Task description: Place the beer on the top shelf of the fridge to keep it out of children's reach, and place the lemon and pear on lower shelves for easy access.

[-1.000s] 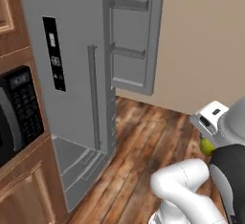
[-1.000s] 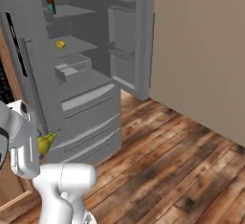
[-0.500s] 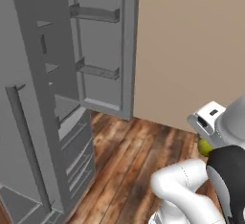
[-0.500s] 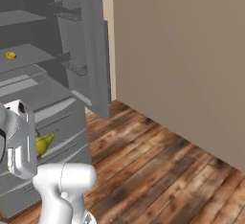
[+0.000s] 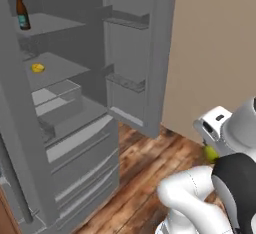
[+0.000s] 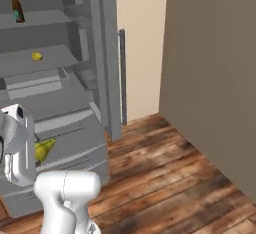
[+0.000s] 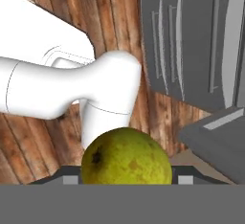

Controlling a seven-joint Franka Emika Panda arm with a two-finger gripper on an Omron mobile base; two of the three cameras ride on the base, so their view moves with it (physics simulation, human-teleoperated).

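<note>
I have the pear [image 7: 126, 156] in my gripper [image 7: 125, 179], clamped between the two fingers and sitting right at the bottom of the hand view, its yellow-green skin speckled and a dark spot on its left side. In the right base view the pear [image 6: 44, 149] shows as a yellow-green shape beside my white wrist, low and in front of the fridge drawers; in the left base view only a sliver of it [image 5: 211, 153] peeks out under my hand, above the wooden floor [image 5: 145, 178].

The fridge [image 5: 75, 143] stands open ahead of me. The beer [image 5: 21, 11] is upright on the top shelf [image 5: 47, 24], towards its left end. The lemon [image 5: 38, 68] lies on the shelf below [image 5: 57, 68], also to the left. From the right base camera the beer [image 6: 17, 7] and lemon [image 6: 36, 56] sit one above the other in the same way.

Under the lemon's shelf come a drawer box and the grey drawer fronts [image 5: 82, 163]. The open door [image 5: 137, 53] with its narrow racks hangs to the right, against a beige wall [image 5: 215, 53].
</note>
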